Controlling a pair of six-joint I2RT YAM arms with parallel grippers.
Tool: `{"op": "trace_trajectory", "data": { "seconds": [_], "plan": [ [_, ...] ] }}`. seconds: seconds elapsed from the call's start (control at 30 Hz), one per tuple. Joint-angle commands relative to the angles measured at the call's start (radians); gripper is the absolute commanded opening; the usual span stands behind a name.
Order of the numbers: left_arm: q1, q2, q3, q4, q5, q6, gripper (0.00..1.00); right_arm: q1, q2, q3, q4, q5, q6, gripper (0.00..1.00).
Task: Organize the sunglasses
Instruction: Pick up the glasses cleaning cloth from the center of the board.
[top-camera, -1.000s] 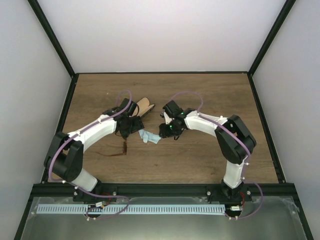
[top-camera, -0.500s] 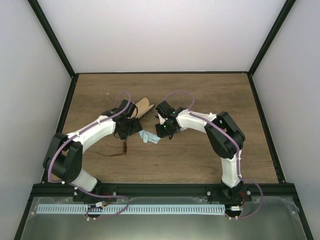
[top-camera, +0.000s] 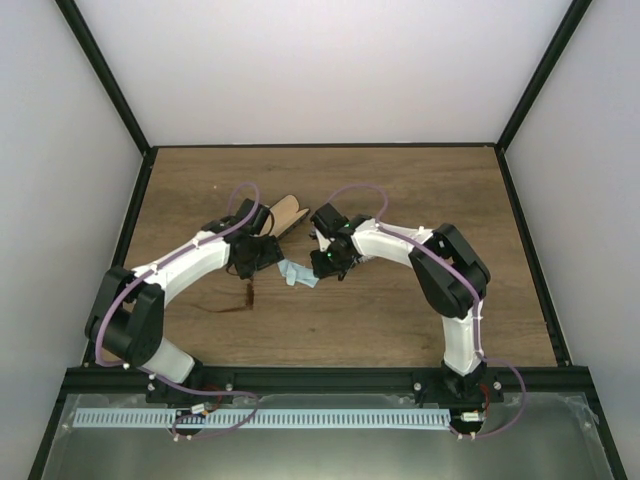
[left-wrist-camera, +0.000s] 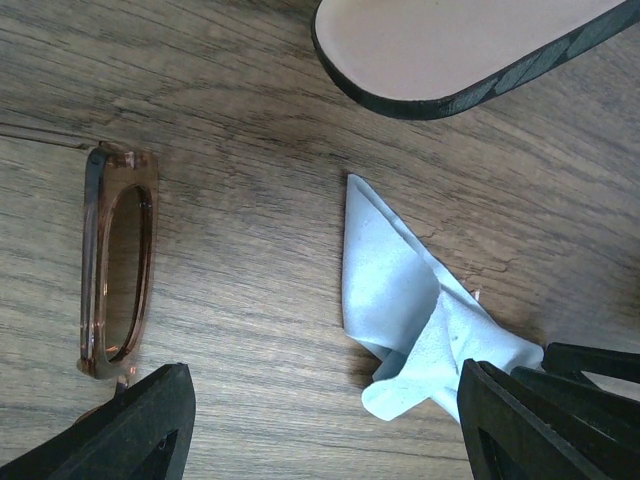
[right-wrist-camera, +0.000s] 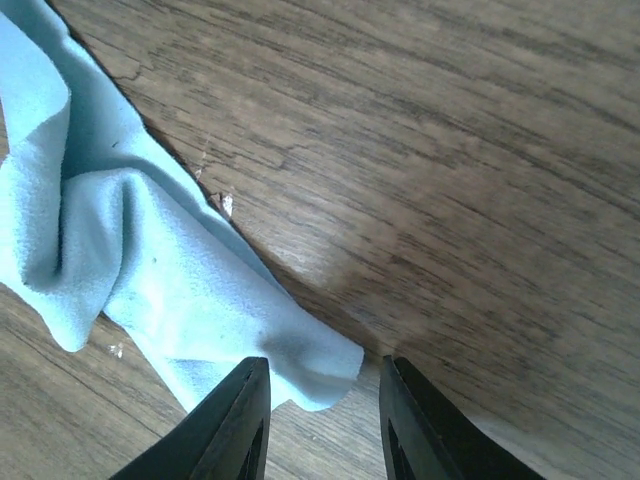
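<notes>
The sunglasses (top-camera: 243, 298) lie on the wooden table (top-camera: 400, 320) just in front of my left gripper (top-camera: 258, 262). In the left wrist view one amber lens in its brown frame (left-wrist-camera: 118, 265) shows at the left. That gripper (left-wrist-camera: 320, 432) hovers open over bare wood between the sunglasses and a crumpled light blue cloth (left-wrist-camera: 415, 305). My right gripper (right-wrist-camera: 330, 420) is low at the cloth (right-wrist-camera: 120, 250). Its fingers (right-wrist-camera: 235, 420) stand a little apart, with a cloth corner lying between them, unpinched.
A tan oval case (top-camera: 288, 214) with a dark striped edge lies behind the cloth (top-camera: 298, 273), between the two wrists; its rim (left-wrist-camera: 450, 100) fills the top of the left wrist view. Dark posts and white walls enclose the table.
My right gripper has shifted left onto the edge of the blue cloth, and its jaws have narrowed. The left arm, sunglasses and case have stayed put.
</notes>
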Motion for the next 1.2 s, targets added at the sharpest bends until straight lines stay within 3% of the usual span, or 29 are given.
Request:
{"op": "trace_trajectory", "data": {
  "seconds": [0.0, 0.1, 0.6, 1.17],
  "plan": [
    [0.006, -0.011, -0.018, 0.008, 0.008, 0.005, 0.75, 0.017, -0.031, -0.011, -0.014, -0.022, 0.023, 0.31],
    [0.007, -0.019, -0.025, 0.009, 0.002, 0.001, 0.75, 0.018, -0.038, -0.026, -0.007, -0.023, 0.027, 0.3],
    [0.006, -0.035, -0.044, 0.007, 0.001, -0.001, 0.74, 0.018, -0.063, -0.053, 0.03, -0.015, 0.046, 0.01],
    [0.006, -0.026, -0.031, 0.007, 0.003, 0.014, 0.74, 0.018, -0.117, -0.041, 0.039, -0.009, 0.06, 0.03]
  ]
}}
